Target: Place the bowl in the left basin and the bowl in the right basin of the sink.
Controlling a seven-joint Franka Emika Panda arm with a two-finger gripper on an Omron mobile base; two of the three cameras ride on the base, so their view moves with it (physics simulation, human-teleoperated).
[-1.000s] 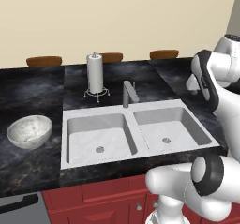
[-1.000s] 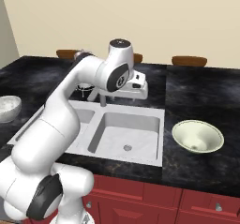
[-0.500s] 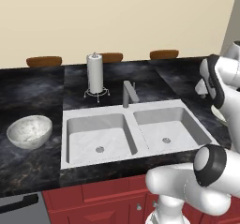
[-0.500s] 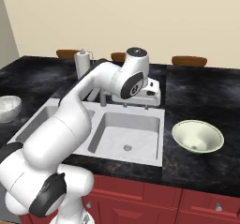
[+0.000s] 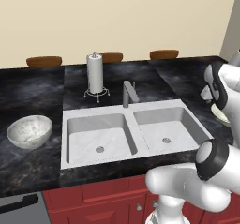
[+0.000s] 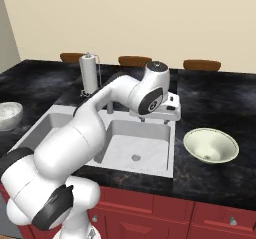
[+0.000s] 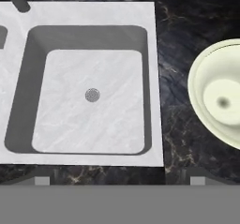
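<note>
Overhead, the gripper hangs above the front right part of the right basin, and its jaws are spread wide with nothing between them. Only the two finger tips show at the bottom of the hand view.

The sink lies with its long axis running along the table, parallel to the front edge, its two recesses split by a narrow ridge. The left basin and the right basin each sit upright and bare, with a small round drain near the middle of the floor. The grey faucet stands at the back rim, over the ridge.

A speckled grey bowl rests upright, mouth up, on the dark table well to the left of the sink, near the front left edge. A pale cream bowl rests upright on the table just beside the sink's right rim, apart from it by a band of dark stone; it is round, so no long axis shows. In the hand view this cream bowl sits to the right of the right basin.

A paper towel roll on a wire stand rises behind the left basin, near the back of the table. Open dark stone surrounds both bowls on every side. No writing or labels can be read anywhere.
</note>
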